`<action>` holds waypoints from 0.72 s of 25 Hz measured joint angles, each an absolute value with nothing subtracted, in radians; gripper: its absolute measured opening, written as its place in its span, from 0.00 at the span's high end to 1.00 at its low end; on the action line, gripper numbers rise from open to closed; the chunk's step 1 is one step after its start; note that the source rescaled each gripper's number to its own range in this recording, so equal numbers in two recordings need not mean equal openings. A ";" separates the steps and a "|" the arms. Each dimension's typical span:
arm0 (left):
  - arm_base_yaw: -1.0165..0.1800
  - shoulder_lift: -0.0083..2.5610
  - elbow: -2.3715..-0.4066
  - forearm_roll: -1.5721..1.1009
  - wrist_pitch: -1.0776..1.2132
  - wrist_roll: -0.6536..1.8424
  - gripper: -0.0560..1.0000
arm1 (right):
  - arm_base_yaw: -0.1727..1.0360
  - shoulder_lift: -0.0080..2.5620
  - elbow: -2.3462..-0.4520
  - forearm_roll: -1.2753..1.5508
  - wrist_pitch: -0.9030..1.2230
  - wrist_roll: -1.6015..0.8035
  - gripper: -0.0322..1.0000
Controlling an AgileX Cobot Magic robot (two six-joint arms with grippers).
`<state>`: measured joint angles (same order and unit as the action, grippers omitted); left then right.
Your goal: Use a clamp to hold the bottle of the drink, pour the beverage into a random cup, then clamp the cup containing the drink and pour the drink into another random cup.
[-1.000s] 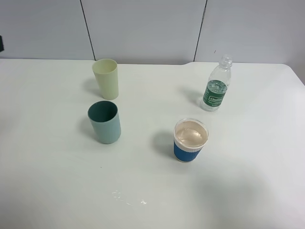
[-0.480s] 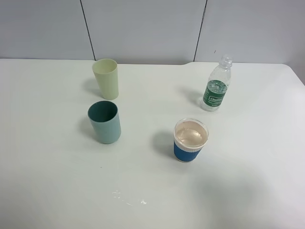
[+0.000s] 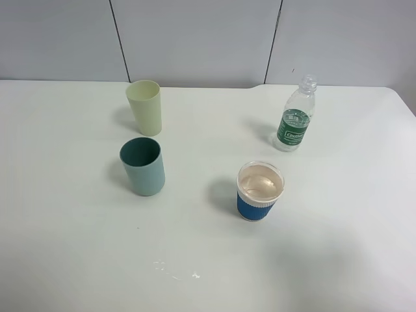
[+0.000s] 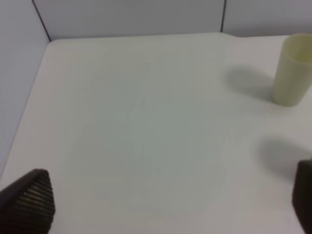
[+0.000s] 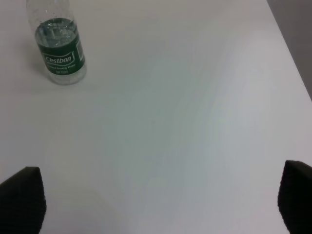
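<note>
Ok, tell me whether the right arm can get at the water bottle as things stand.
Probably yes. The right gripper is open and faces the water bottle, which stands upright across bare table. Nothing lies between them.

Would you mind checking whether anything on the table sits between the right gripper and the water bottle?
Nothing visible does. In the right wrist view, only bare white table lies between the open right gripper and the upright water bottle.

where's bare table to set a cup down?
Free: the wide strip left of the teal cup and yellow cup; the gap between the teal and blue cup; right of the bottle. Avoid the front middle: small spill marks.
</note>
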<state>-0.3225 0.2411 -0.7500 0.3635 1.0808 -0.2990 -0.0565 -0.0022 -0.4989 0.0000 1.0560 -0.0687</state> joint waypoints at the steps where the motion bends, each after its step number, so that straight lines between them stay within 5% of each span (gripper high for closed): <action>1: -0.322 0.234 -0.750 0.364 1.091 -0.303 0.02 | -0.057 -0.002 -0.499 0.000 1.056 -0.069 0.00; 18: -0.322 0.198 -0.750 0.407 1.129 -0.306 0.02 | -0.057 -0.002 -0.499 0.000 1.056 -0.069 0.00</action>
